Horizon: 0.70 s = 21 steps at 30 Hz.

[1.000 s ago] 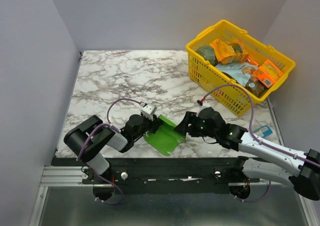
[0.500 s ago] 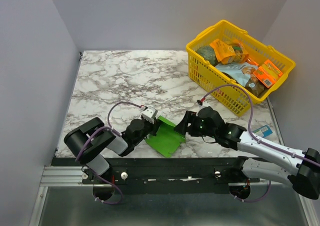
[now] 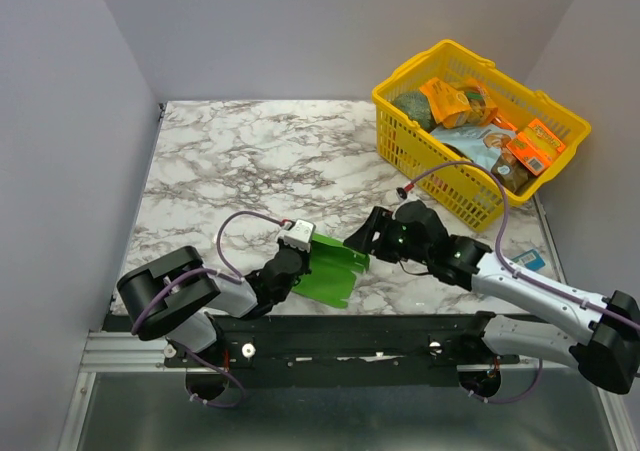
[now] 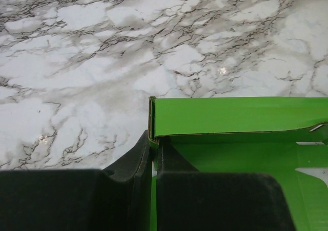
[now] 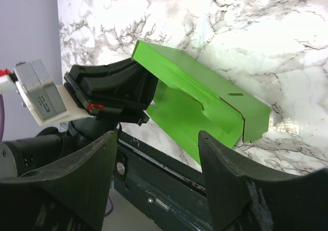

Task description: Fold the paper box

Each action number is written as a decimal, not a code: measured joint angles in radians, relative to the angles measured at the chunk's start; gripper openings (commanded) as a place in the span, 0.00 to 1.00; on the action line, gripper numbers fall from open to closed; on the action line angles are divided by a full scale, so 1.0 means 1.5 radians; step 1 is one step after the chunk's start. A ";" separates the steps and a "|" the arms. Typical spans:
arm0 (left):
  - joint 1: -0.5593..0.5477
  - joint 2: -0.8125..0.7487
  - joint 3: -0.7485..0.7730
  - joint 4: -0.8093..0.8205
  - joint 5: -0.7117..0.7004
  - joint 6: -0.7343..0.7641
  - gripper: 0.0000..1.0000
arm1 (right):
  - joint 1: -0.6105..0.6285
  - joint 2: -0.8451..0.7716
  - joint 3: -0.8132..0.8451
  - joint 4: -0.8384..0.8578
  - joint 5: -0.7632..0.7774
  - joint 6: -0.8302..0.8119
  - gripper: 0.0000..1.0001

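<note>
The paper box point(image 3: 330, 269) is a bright green creased card cut-out at the near middle of the marble table, one long flap tilted up. My left gripper point(image 3: 303, 259) is shut on its left edge. In the left wrist view the black fingertips point(image 4: 143, 149) pinch the card's corner, and the raised flap point(image 4: 241, 117) runs to the right. My right gripper point(image 3: 360, 239) stands open just beyond the box's right end, not touching it. From the right wrist view the box point(image 5: 205, 105) lies ahead of the open gripper point(image 5: 159, 159), with the left gripper point(image 5: 113, 85) on its far corner.
A yellow plastic basket point(image 3: 432, 171) full of packaged goods stands at the back right. A blue-and-white pack point(image 3: 525, 261) lies by the right arm. The black rail point(image 3: 350, 326) along the table's near edge runs just below the box. Grey walls enclose the table.
My left gripper has closed on the box's left edge, and the box's flap now tilts up. The right gripper has drawn back slightly from the box.
</note>
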 measured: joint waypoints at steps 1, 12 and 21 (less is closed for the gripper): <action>-0.007 0.000 0.002 -0.008 -0.017 0.002 0.00 | -0.001 0.000 0.000 -0.001 0.000 0.004 0.72; -0.040 0.000 0.017 -0.038 -0.106 0.013 0.00 | -0.017 0.064 0.000 0.000 -0.010 0.028 0.71; -0.051 0.000 0.019 -0.039 -0.130 0.019 0.00 | -0.052 0.092 -0.001 0.051 -0.041 0.045 0.70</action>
